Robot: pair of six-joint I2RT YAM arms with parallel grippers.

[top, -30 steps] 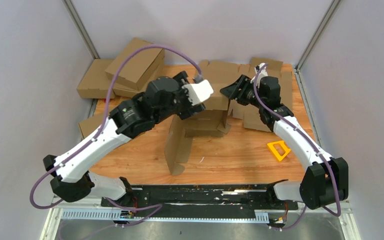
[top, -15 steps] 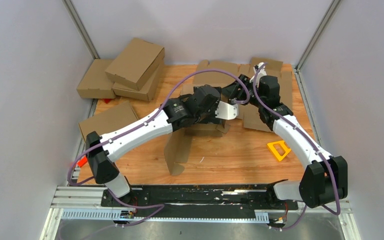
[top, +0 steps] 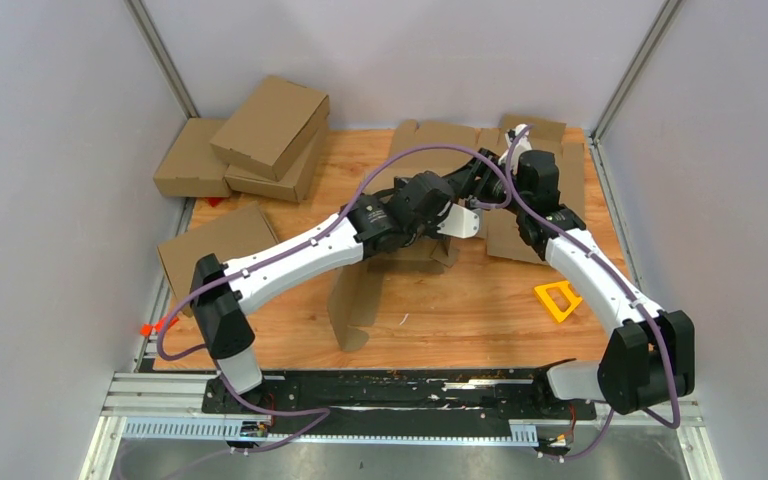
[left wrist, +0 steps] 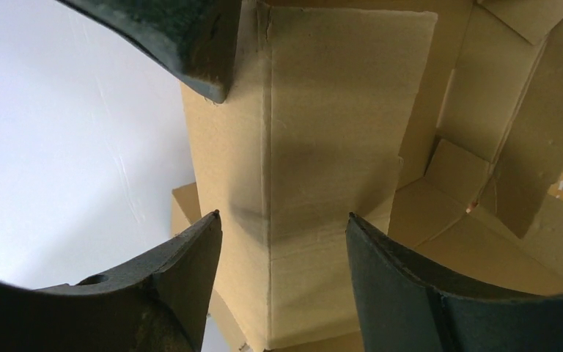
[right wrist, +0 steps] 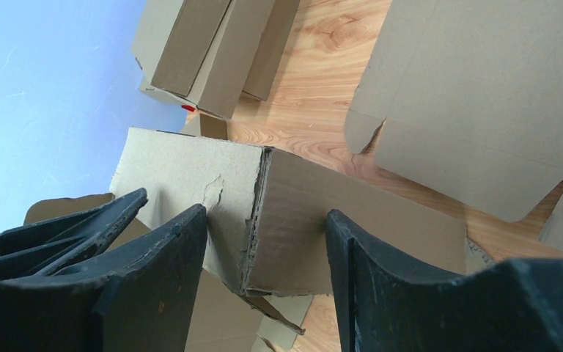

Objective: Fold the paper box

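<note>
My L fingers [left wrist: 179, 282] spread wide by panel of paper box [left wrist: 322, 147]; R fingers [right wrist: 157, 282] straddle its corner, can't tell if gripping

Robot lab cell, not a home or shop. Plain grey walls [top: 50, 150] hung on aluminium posts [top: 165, 60]. Two arms, left [top: 290, 255] and right [top: 590, 270], were bolted to a black base plate [top: 410, 395] at the near edge of a wooden table [top: 460, 320]. Purple cables [top: 420, 152] ran exposed, with slotted cable duct [top: 190, 428] along the front. Test stock lay around: folded boxes [top: 270, 125], flat blanks [top: 515, 235], one half-formed paper box [top: 355, 300] and an orange part [top: 557, 298].
</note>
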